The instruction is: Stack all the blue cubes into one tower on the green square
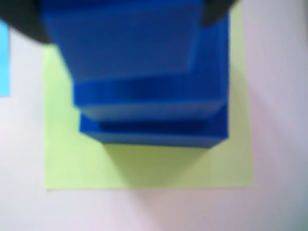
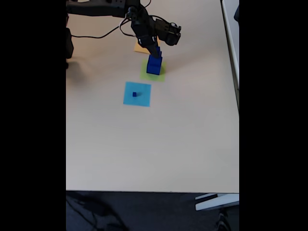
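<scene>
A stack of blue cubes (image 1: 154,120) stands on the green square (image 1: 77,163), seen in the fixed view as a short blue tower (image 2: 154,66) on the lime paper (image 2: 161,75). My gripper (image 2: 156,49) hangs right over the tower. In the wrist view its dark fingers (image 1: 21,21) press against both sides of the topmost cube (image 1: 120,38), which rests on the wider cubes below. A tiny blue cube (image 2: 134,94) sits apart on the light-blue square (image 2: 140,98).
An orange-yellow square (image 2: 140,48) lies behind the tower, partly hidden by the arm. The light-blue square's edge (image 1: 4,57) shows at the wrist view's left. A black cable (image 2: 96,36) trails at the table's back. The table's front edge (image 2: 154,191) lies far off.
</scene>
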{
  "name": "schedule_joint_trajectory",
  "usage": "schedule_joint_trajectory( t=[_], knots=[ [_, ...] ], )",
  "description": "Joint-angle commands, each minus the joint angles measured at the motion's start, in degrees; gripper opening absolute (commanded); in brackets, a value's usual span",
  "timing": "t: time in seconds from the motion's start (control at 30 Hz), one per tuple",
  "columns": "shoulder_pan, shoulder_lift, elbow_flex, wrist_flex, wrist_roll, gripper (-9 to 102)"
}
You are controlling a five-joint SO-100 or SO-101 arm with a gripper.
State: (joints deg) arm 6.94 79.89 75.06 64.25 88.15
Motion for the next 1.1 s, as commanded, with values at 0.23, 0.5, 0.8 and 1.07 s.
schedule_joint_trajectory(
  t=[0.23,0.5,0.8,1.07],
  knots=[
    [-0.8,5.3,-0.5,-1.0,-0.2,11],
    [-0.9,5.2,-0.5,-1.0,0.2,12],
    [-0.9,4.9,-0.2,-0.9,0.5,12],
    [-1.1,4.7,0.6,-1.1,0.7,11]
  ],
)
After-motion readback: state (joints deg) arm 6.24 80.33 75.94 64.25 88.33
